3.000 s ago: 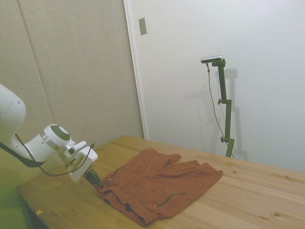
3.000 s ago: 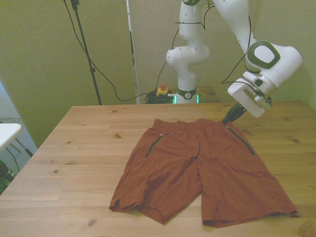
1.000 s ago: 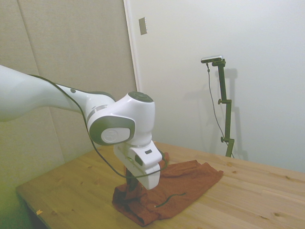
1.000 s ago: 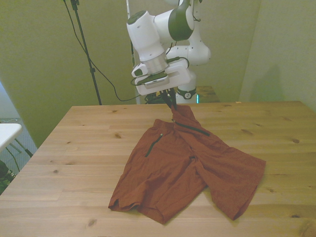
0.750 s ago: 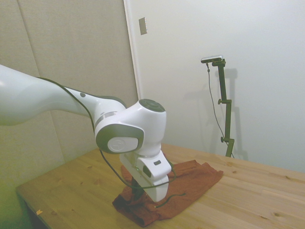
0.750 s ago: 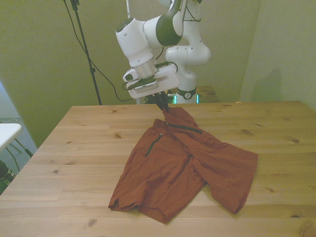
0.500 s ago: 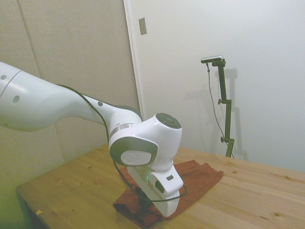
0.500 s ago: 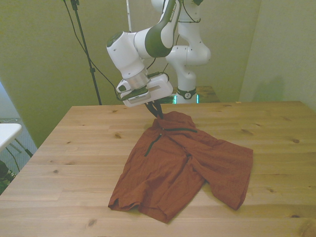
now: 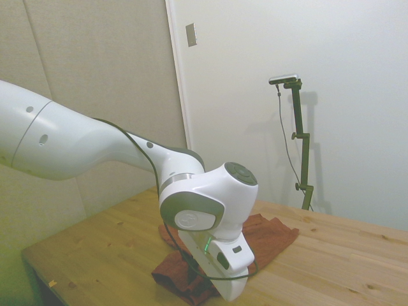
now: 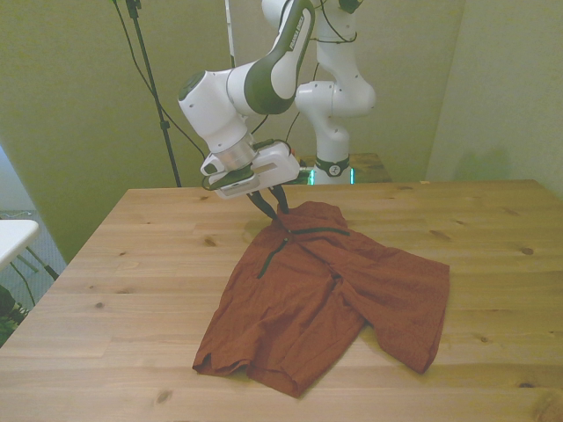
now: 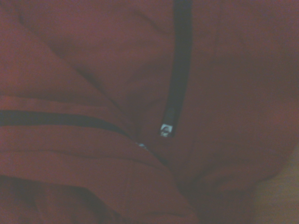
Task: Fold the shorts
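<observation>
Now the claw [image 10: 280, 211] sits low at the waistband of the shorts [image 10: 330, 294], which lie on the tabletop [image 10: 132, 290] with one leg folded over the other. Its fingers look pinched together on a waistband corner, carried across toward the front view's left. To finish this fold well, I judge it should lay that corner flat on the layer beneath, line the waist edges up, and only then let go, lifting straight up so the cloth doesn't drag.
</observation>
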Available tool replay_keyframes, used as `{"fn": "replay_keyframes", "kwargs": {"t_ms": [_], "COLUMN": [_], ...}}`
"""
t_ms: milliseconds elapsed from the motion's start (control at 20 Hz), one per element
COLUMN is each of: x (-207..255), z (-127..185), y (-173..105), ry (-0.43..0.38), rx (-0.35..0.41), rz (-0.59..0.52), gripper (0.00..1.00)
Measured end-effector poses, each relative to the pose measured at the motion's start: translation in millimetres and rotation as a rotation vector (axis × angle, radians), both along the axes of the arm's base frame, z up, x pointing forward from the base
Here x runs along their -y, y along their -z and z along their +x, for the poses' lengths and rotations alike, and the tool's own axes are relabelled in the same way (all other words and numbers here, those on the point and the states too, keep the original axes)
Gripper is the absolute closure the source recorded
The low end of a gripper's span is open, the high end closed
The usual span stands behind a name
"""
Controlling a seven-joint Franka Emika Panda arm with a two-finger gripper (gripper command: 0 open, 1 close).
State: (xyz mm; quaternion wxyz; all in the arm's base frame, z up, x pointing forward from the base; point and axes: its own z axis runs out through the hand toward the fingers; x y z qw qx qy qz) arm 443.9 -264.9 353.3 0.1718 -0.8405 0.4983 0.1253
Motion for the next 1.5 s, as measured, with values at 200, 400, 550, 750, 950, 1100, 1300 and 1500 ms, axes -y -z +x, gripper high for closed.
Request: {"fn": "replay_keyframes", "kwargs": {"t_ms": [200, 400, 550, 750, 950, 1100, 1300, 1500], "x": [14.2, 11.6, -2.9, -48.2, -161.0, -246.4, -324.5, -361.1], "z": [0.4, 3.3, 0.3, -3.3, 10.1, 9.2, 9.6, 17.2], "y": [-1.2, -24.2, -69.1, -136.2, -135.1, -95.5, -50.6, -38.2], "ry": [0.018, 0.004, -0.034, -0.126, -0.236, -0.359, -0.531, -0.678], "rx": [-0.006, 0.026, 0.083, 0.168, 0.213, 0.25, 0.326, 0.423], "rz": [0.0, -0.008, -0.028, -0.138, -0.338, -0.468, -0.634, -0.801], "gripper": [0.0, 0.0, 0.0, 0.0, 0.0, 0.0, 0.0, 0.0]}}
